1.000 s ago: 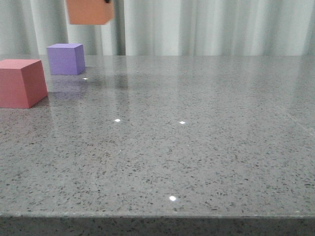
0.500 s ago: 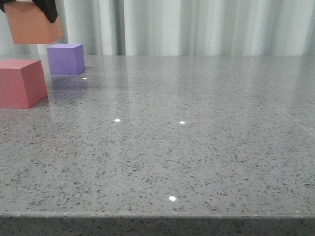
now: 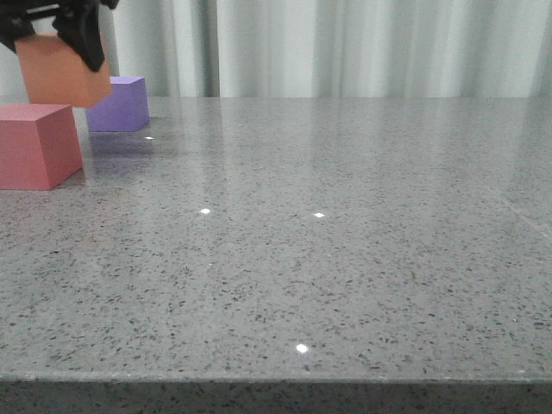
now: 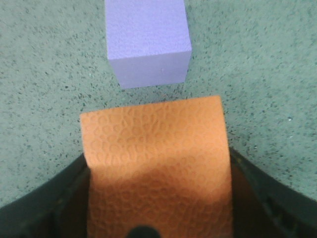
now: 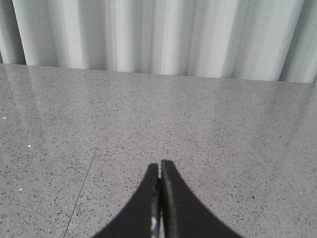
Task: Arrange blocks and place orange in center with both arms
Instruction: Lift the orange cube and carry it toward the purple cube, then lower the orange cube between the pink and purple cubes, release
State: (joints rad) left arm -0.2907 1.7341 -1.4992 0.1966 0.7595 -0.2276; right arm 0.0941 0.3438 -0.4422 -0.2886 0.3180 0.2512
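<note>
My left gripper (image 3: pixel 56 39) is shut on the orange cube (image 3: pixel 62 73) and holds it above the table at the far left, between the red/pink cube (image 3: pixel 36 145) in front and the purple cube (image 3: pixel 123 103) behind. In the left wrist view the orange cube (image 4: pixel 156 163) fills the space between the jaws, with the purple cube (image 4: pixel 147 42) on the table beyond it. My right gripper (image 5: pixel 159 168) is shut and empty over bare table; it does not show in the front view.
The grey speckled table (image 3: pixel 328 241) stretches to the right of the cubes, its front edge near the bottom of the front view. Pale curtains (image 3: pixel 362 47) hang behind the table's far edge.
My left gripper has carried the orange cube to the left and downward, from above the purple cube to a spot just over the gap between the red/pink and purple cubes.
</note>
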